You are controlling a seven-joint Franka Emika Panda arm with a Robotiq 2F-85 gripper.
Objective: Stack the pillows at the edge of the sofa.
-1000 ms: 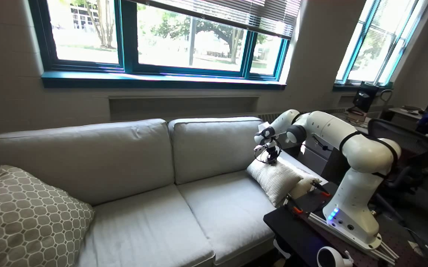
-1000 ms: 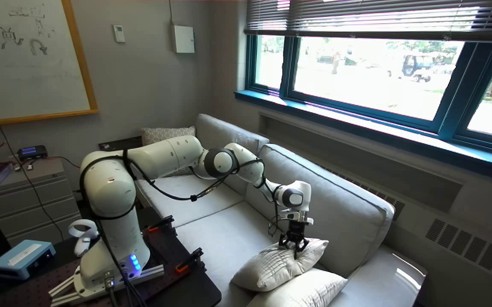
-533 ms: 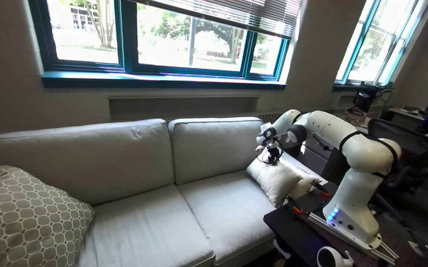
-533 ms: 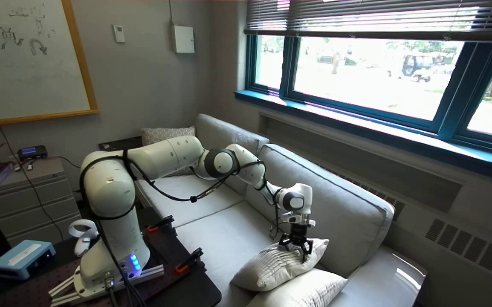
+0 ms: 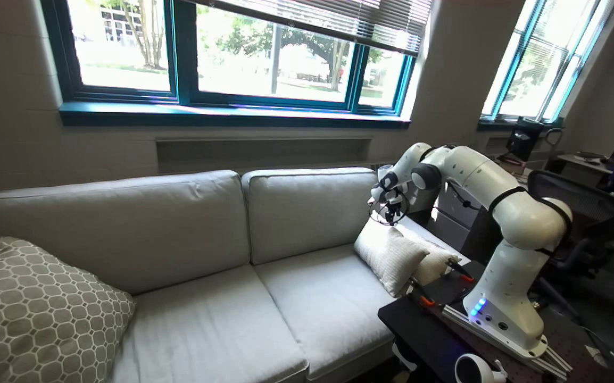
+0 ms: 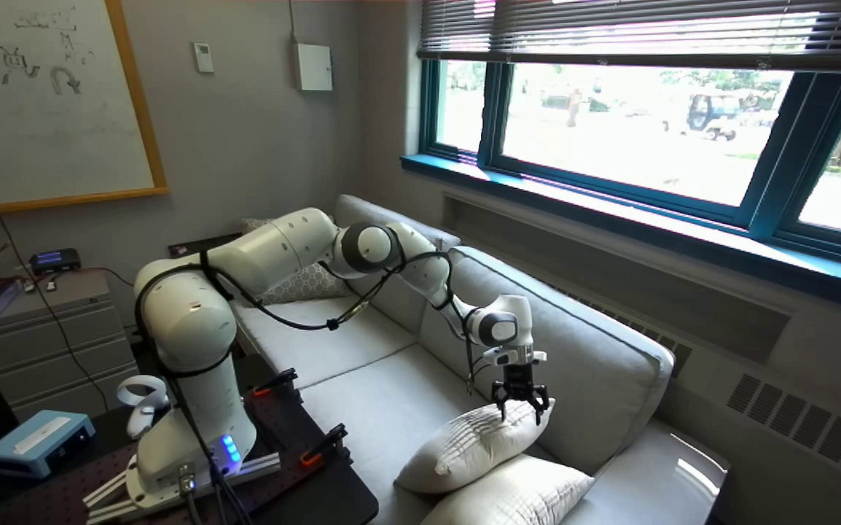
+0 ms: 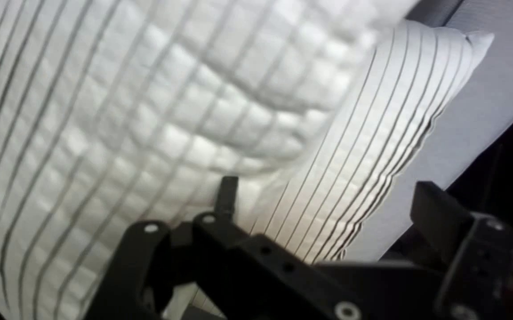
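Note:
Two cream-white pillows lie at the sofa's end next to its arm. The upper pillow (image 6: 464, 448) leans over and partly covers the lower pillow (image 6: 526, 494); both exterior views show the pair. In the wrist view the creased quilted face of the upper pillow (image 7: 118, 111) fills the left, and the striped lower pillow (image 7: 398, 84) shows beyond it. My gripper (image 6: 521, 417) hangs just over the upper pillow's far corner, jaws wide apart. One of its fingers (image 7: 227, 195) is over the pillow, and nothing is gripped. Whether a fingertip touches the fabric I cannot tell. The grey sofa (image 5: 200, 324) stretches away.
A patterned cushion (image 5: 46, 314) rests at the opposite end of the sofa. The sofa backrest (image 6: 537, 343) rises close behind the gripper, and the sofa arm (image 6: 668, 467) lies past the pillows. Clamps (image 6: 323, 446) stick out from the black table (image 5: 418, 330) holding my base.
My gripper's jaws have spread apart, and the gripper has lifted up off the upper pillow. That pillow stays behind on the lower one, its far corner slightly shifted.

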